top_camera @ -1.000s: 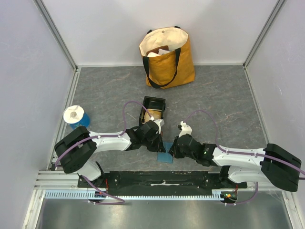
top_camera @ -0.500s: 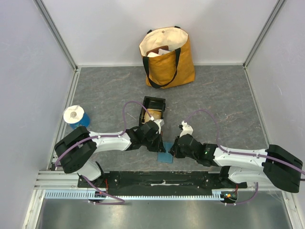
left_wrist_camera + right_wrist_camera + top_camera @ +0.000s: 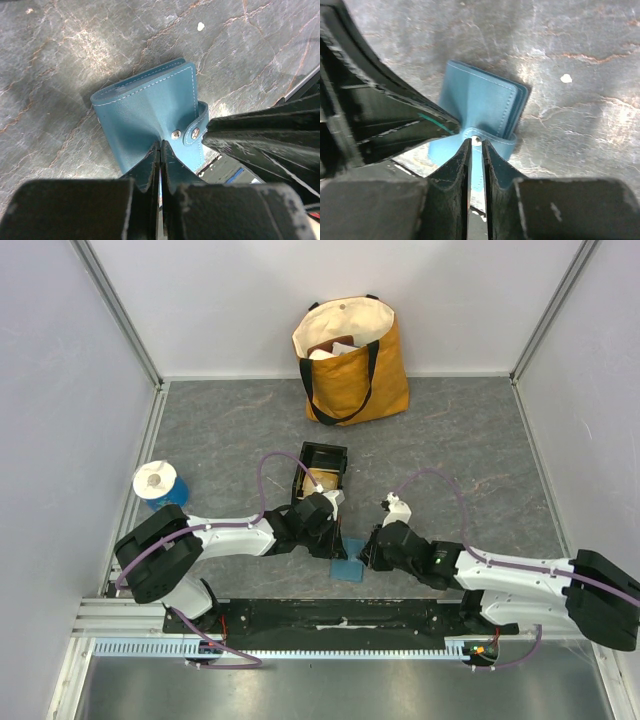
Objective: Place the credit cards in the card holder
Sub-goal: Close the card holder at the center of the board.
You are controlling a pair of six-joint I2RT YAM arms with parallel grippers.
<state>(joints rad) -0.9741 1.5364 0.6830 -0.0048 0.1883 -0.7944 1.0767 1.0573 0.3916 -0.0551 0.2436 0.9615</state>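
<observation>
The card holder [image 3: 348,565] is a teal wallet lying folded on the grey table between my two arms. In the left wrist view the card holder [image 3: 145,110] shows its snap tab [image 3: 192,134], and my left gripper [image 3: 160,145] rests shut with its tips on the cover. My right gripper [image 3: 476,142] has its jaws a narrow gap apart at the tab's snap, over the card holder [image 3: 485,105]. From above, the left gripper [image 3: 336,542] and right gripper [image 3: 367,557] meet over the wallet. A tan credit card [image 3: 322,480] lies in the black tray [image 3: 325,452].
A yellow tote bag [image 3: 352,365] stands at the back wall. A blue roll with a white top [image 3: 156,483] sits at the left edge. The black mounting rail [image 3: 330,615] runs along the near edge, just below the wallet.
My right gripper's jaws have parted slightly and the right arm has shifted a little to the right. The left arm and the wallet have stayed put.
</observation>
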